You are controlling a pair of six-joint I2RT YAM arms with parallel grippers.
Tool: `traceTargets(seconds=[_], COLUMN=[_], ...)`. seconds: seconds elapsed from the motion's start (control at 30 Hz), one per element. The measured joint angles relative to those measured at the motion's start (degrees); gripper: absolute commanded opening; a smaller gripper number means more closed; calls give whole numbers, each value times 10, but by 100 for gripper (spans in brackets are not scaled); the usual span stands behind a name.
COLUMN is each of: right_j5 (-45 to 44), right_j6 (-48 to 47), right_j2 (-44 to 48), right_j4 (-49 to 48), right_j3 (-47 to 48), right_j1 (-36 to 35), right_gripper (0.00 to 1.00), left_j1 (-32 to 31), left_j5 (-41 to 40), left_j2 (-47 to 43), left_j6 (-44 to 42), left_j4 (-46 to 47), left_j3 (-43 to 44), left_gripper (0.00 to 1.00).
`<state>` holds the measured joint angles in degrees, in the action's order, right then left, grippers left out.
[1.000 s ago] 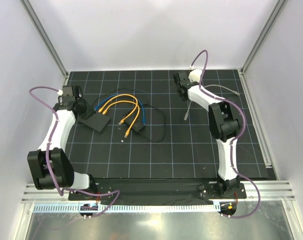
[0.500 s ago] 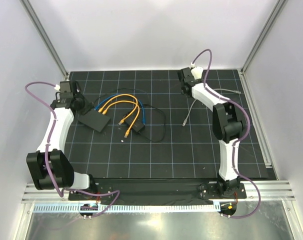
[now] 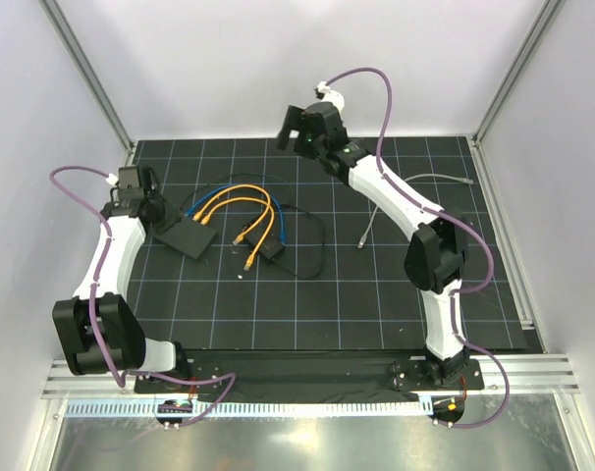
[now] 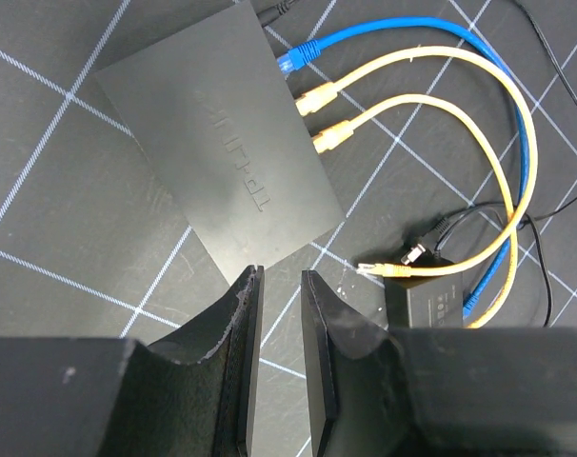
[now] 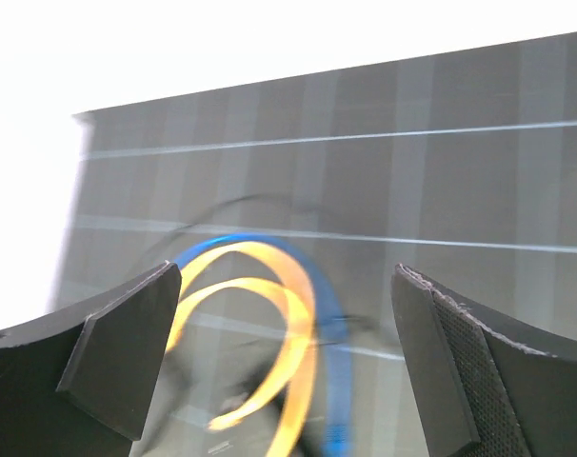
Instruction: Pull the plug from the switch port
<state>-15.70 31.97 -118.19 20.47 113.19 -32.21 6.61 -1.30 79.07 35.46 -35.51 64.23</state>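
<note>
Three plugs (image 4: 319, 95) sit in the switch (image 4: 212, 162), so your pull is not yet done; left gripper (image 4: 280, 278) slightly parted, right gripper (image 5: 284, 286) spread wide, both empty.

A small black plastic brick (image 4: 431, 297) lies just right of my left pincer (image 4: 279, 286), on the black mat with white lines (image 4: 50, 200). A thin grey wire (image 3: 369, 221) lies far off right.

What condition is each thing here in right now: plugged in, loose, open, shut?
Switch: lying flat, cables in its sockets.
Blue cable: plugged into switch.
Yellow cables: both plugged into switch.
Grey cable: unplugged, lying loose.
Left gripper: slightly open, empty.
Right gripper: wide open, empty.
</note>
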Motion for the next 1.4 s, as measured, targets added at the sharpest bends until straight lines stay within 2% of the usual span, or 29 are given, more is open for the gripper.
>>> traceTargets(seconds=[0.13,0.27,0.5,0.8,1.1,1.4], right_j5=[119,221,317,350,347,331], right_j6=[48,108,160,182,207,210], right_j2=[-16,-79,-192,-240,-292,-344], right_j4=[-51,-96,-149,-152,-148,-131], right_j3=[9,51,68,94,133,189], right_j1=[-8,-9,-49,-133,-136,-138], right_gripper=[100,90,87,77,61,61], left_j1=[4,10,16,29,30,30], left_j5=[1,3,5,27,30,42], left_j2=[0,0,0,14,43,91], left_j6=[0,0,0,1,2,8], left_j4=[2,3,10,16,19,24], left_j3=[-3,-4,-7,-8,-10,-11], left_gripper=[27,27,27,27,26,25])
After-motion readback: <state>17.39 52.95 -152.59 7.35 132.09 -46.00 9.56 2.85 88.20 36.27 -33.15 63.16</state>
